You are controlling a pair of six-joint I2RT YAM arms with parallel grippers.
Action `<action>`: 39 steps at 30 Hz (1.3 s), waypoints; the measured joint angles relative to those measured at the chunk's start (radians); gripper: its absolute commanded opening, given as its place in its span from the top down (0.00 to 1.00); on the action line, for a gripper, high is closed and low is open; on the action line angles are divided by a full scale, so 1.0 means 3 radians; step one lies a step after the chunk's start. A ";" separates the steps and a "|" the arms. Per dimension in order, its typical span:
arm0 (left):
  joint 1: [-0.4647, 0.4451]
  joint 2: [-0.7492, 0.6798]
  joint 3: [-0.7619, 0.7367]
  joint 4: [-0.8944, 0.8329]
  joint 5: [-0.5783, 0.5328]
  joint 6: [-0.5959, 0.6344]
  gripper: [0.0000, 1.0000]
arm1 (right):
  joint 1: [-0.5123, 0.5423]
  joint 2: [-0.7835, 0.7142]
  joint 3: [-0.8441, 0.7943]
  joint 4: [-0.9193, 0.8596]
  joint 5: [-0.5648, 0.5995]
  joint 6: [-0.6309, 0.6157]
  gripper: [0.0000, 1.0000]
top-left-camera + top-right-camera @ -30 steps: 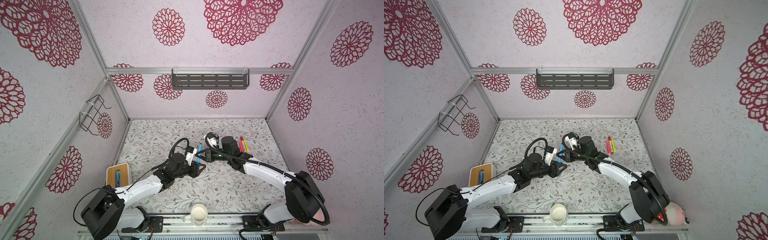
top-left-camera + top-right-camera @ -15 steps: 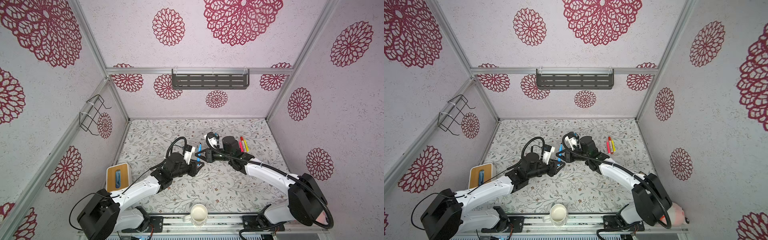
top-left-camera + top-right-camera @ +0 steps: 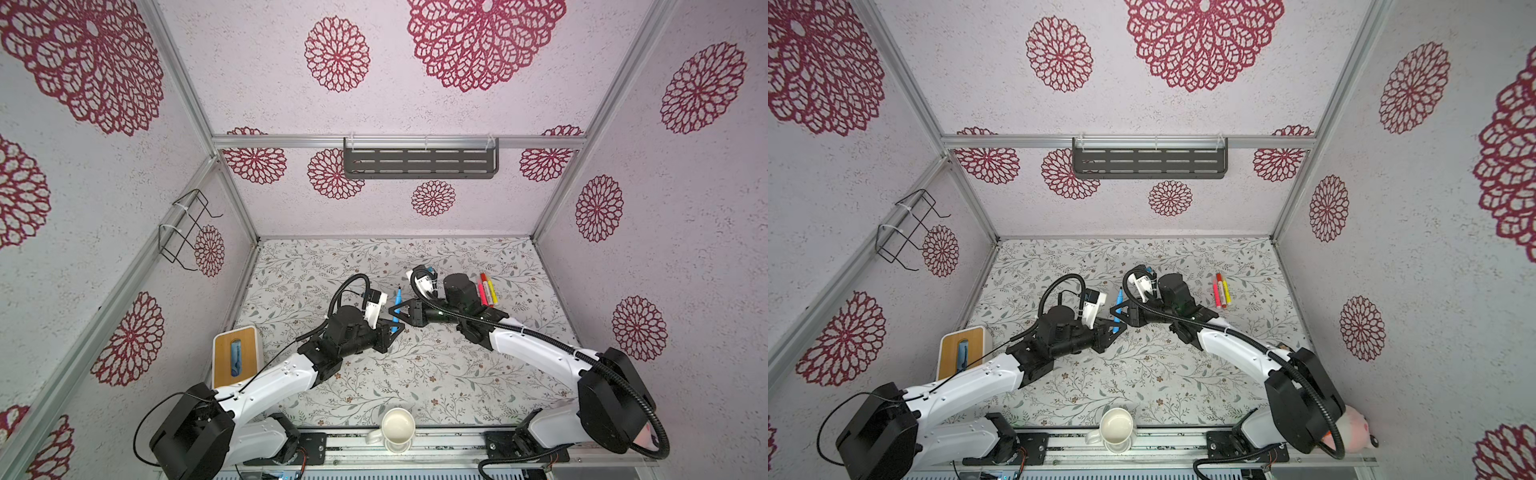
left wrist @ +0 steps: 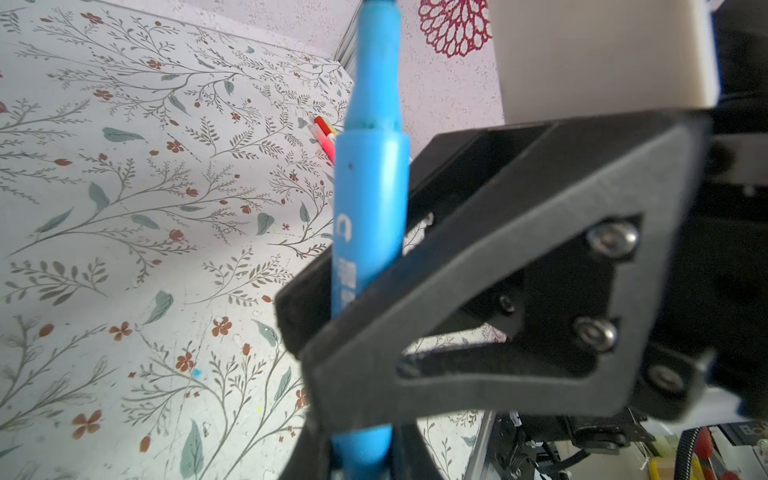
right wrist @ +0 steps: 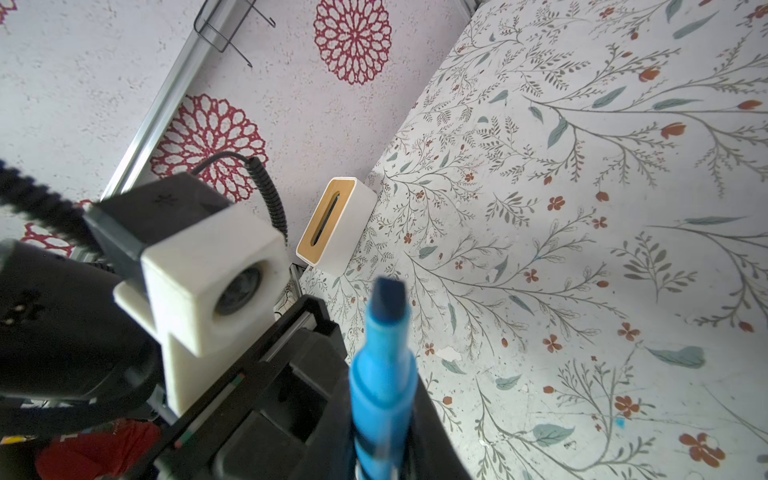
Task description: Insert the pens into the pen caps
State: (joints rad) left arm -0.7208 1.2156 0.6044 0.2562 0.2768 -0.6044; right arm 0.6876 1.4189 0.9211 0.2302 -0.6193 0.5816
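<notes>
A blue pen [image 3: 397, 299] [image 3: 1118, 301] stands nearly upright above the middle of the table, its dark chisel tip [image 5: 388, 299] bare. My left gripper [image 3: 394, 330] [image 4: 361, 461] is shut on its lower end. My right gripper [image 3: 394, 311] [image 5: 382, 465] straddles the barrel [image 4: 370, 187] just above that. Whether its fingers [image 4: 415, 332] still press the barrel is not visible. Three other pens [image 3: 486, 291] [image 3: 1222, 291] lie side by side at the back right, behind the right arm. One of them wears a red pen cap [image 3: 483, 275].
A white box with a wooden top [image 3: 235, 357] and a blue thing in its slot stands at the left edge. A white mug [image 3: 397, 428] stands at the front edge. A dark shelf [image 3: 419, 163] hangs on the back wall, a wire rack [image 3: 187, 228] on the left wall.
My left gripper has come in under the right one and closed on the blue pen's lower end. The right arm has stayed in place with the pen between its fingers.
</notes>
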 measured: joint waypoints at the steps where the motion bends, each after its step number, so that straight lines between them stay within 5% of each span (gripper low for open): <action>1: 0.0003 -0.0005 0.0000 0.0018 -0.0004 -0.0001 1.00 | 0.0003 -0.0004 -0.0001 -0.0011 0.0013 -0.0009 0.61; 22: 0.0006 -0.0018 -0.0037 0.0207 0.0094 -0.0051 1.00 | 0.0001 -0.0103 0.0156 -0.0037 0.0137 -0.0018 0.62; 25: 0.0006 -0.0008 -0.0038 0.0229 0.0098 -0.0060 1.00 | -0.0001 -0.0103 0.0200 -0.0042 0.0158 -0.0023 0.69; 31: 0.0006 -0.0009 -0.0042 0.0273 0.0098 -0.0058 1.00 | -0.0017 -0.0103 0.0212 -0.0088 0.0212 -0.0041 0.99; 33: 0.0006 -0.0009 -0.0045 0.0273 0.0097 -0.0060 0.94 | -0.0017 -0.0103 0.0212 -0.0094 0.0217 -0.0043 1.00; 36: 0.0006 -0.0009 -0.0045 0.0270 0.0100 -0.0046 0.62 | -0.0017 -0.0103 0.0210 -0.0093 0.0216 -0.0045 1.00; 39: 0.0009 -0.0009 -0.0043 0.0239 0.0126 -0.0055 0.53 | -0.0017 -0.0103 0.0198 -0.0086 0.0216 -0.0045 1.00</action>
State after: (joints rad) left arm -0.7181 1.2129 0.5915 0.3279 0.3145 -0.6209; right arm 0.6827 1.3880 0.9806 0.2043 -0.5545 0.5682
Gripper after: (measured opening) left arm 0.440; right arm 0.174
